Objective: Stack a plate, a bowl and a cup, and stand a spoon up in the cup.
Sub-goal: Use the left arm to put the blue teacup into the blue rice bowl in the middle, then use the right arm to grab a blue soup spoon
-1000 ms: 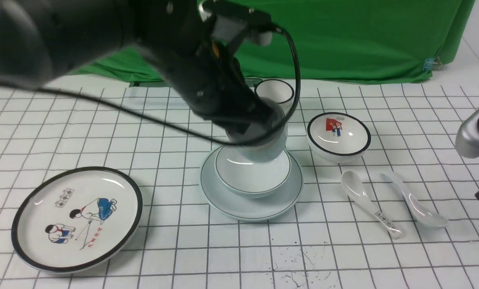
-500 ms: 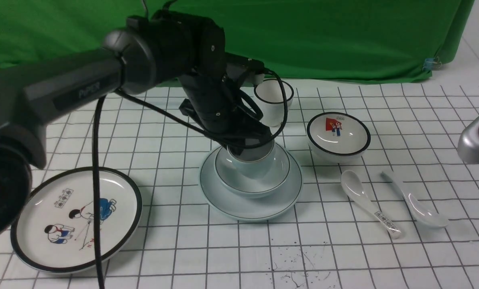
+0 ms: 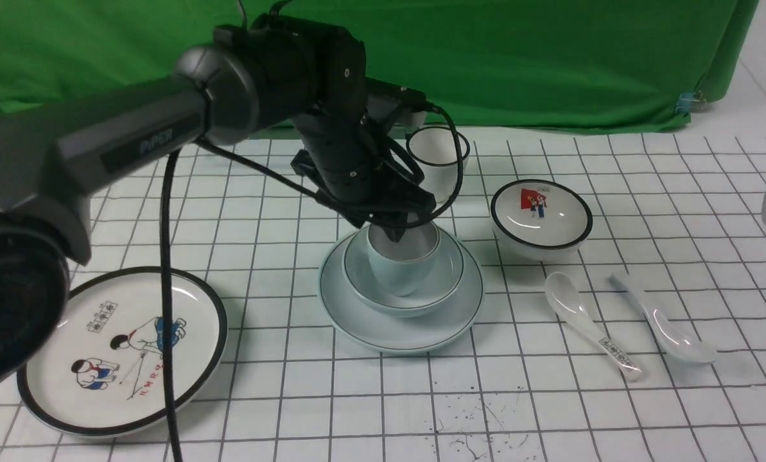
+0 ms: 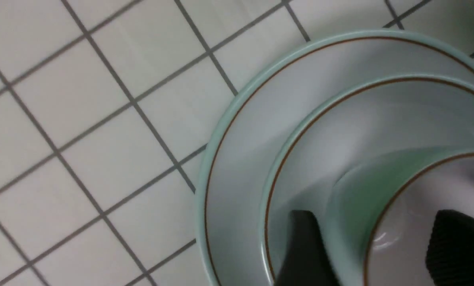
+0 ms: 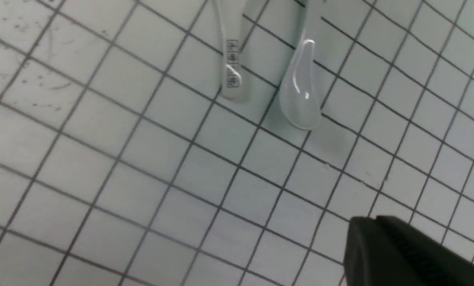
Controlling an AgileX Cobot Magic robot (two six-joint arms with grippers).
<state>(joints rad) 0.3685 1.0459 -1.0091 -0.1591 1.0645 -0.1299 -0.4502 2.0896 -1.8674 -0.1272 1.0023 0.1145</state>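
Note:
The pale blue-green plate [image 3: 363,324] lies at the table's middle with the bowl [image 3: 450,282] in it. The cup [image 3: 399,273] stands upright in the bowl. My left gripper [image 3: 402,230] is right above the cup. In the left wrist view the plate [image 4: 237,159], bowl [image 4: 320,135] and cup [image 4: 352,190] show nested. My left gripper [image 4: 376,218] is open, one finger outside the cup's wall and one inside, the inner one apart from the wall. The plain white spoon [image 3: 668,324] lies right of the stack, also in the right wrist view [image 5: 302,93]. My right gripper [image 5: 374,221] is shut and empty above the table near it.
A white spoon with printed characters [image 3: 591,324] lies beside the plain one. A black-rimmed bowl with a red flag [image 3: 542,218] and a taller black-rimmed white cup [image 3: 437,151] stand behind. A black-rimmed cartoon plate [image 3: 33,391] lies front left. Green cloth [image 3: 549,64] hangs at the back.
My left arm has lowered the cup into the bowl and opened its gripper, so the cup now shows. My right arm has drawn back toward the right edge.

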